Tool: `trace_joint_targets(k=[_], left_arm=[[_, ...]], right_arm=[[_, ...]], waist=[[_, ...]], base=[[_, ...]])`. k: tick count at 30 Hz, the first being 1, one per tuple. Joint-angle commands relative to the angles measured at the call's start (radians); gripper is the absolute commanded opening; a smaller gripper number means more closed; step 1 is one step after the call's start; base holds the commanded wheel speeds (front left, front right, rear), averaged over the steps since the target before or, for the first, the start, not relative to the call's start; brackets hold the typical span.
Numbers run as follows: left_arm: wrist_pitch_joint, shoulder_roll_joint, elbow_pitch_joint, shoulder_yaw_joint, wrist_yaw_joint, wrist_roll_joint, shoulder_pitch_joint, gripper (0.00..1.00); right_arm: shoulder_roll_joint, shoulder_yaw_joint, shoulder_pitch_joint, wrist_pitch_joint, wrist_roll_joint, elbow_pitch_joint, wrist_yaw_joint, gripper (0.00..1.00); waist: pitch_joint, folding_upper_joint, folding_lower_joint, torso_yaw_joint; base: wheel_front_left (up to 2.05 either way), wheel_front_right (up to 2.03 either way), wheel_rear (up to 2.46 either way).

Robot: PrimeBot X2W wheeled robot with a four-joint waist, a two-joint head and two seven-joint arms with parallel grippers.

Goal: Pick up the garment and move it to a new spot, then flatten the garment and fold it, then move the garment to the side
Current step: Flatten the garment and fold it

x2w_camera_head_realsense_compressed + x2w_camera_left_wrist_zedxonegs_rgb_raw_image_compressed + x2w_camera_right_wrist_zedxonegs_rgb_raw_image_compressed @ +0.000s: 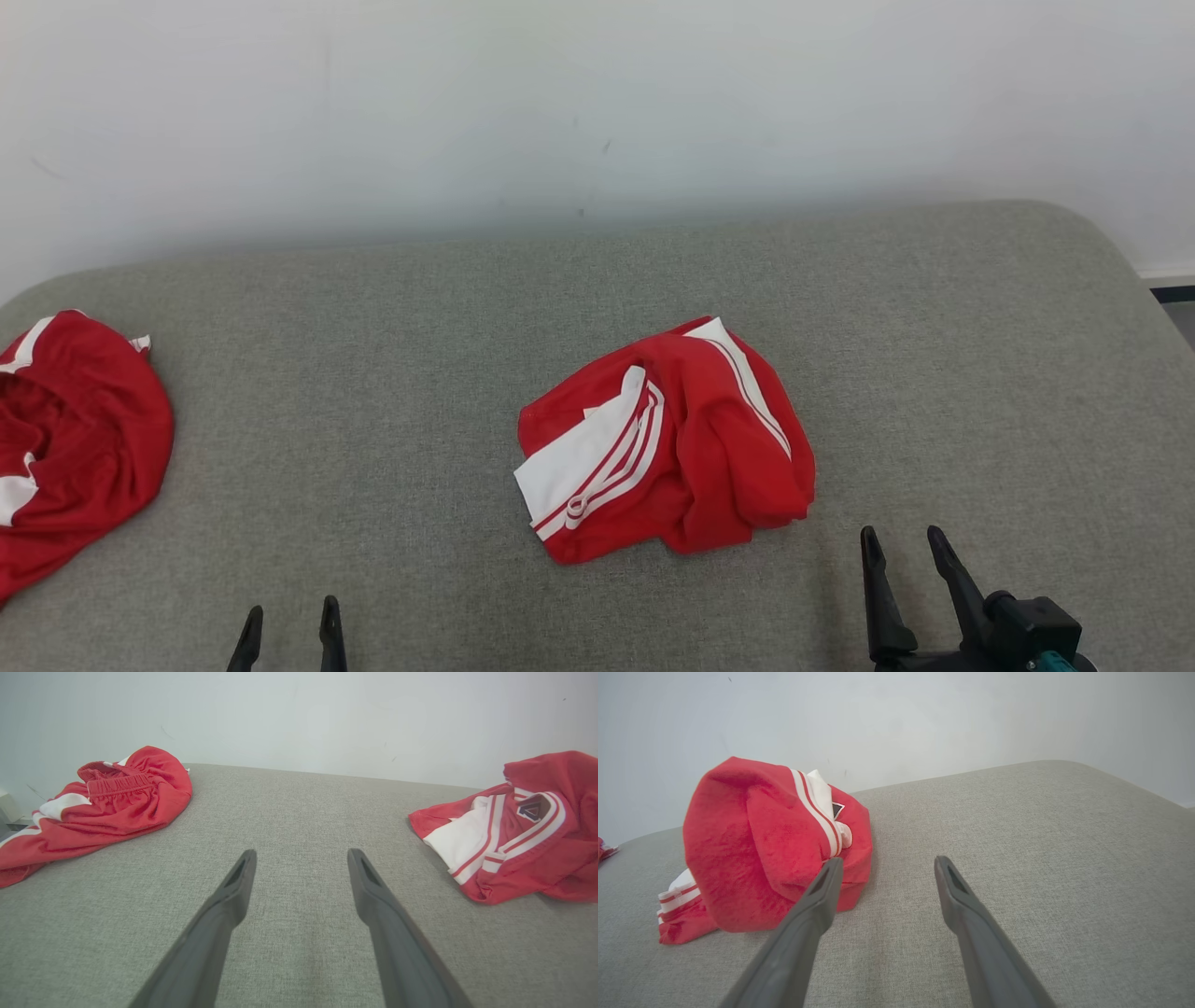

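Red garment (663,439) on grey surface (373,420), maybe upholstered; white wall (560,93).

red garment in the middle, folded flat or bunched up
Bunched up: the red garment lies in a rumpled heap on the grey surface, layers overlapping unevenly.

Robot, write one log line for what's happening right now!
stage: before pickup | left gripper: open, empty | right gripper: open, empty | crumpled garment: centre, untouched | second red garment: far left
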Motion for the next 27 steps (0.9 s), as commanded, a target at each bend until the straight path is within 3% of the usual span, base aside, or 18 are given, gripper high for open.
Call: trace_joint_targets(k=[1, 19, 23, 27], left_arm=[[-0.003, -0.001, -0.002, -0.002, 0.003, 0.0, -0.009, 1.0], [-0.003, -0.001, 0.01, -0.041, -0.003, -0.033, -0.054, 1.0], [0.032, -0.001, 0.082, -0.125, -0.027, -0.089, -0.178, 1.0], [0.15, -0.001, 0.134, -0.232, -0.044, -0.168, -0.316, 1.0]], right_arm=[[0.001, 0.003, -0.003, -0.001, 0.006, 0.001, 0.003, 1.0], [0.001, 0.015, -0.013, -0.001, -0.004, 0.0, 0.003, 1.0], [0.001, 0.022, -0.02, 0.0, -0.013, 0.002, 0.003, 1.0], [0.001, 0.028, -0.034, 0.003, -0.017, -0.002, 0.003, 1.0]], waist=[[0.001, 0.0, 0.0, 0.001], [0.007, 0.0, 0.0, -0.011], [0.022, 0.0, 0.0, -0.041], [0.04, 0.0, 0.0, -0.076]], base=[[0.0, 0.0, 0.0], [0.0, 0.0, 0.0], [0.0, 0.0, 0.0], [0.0, 0.0, 0.0]])
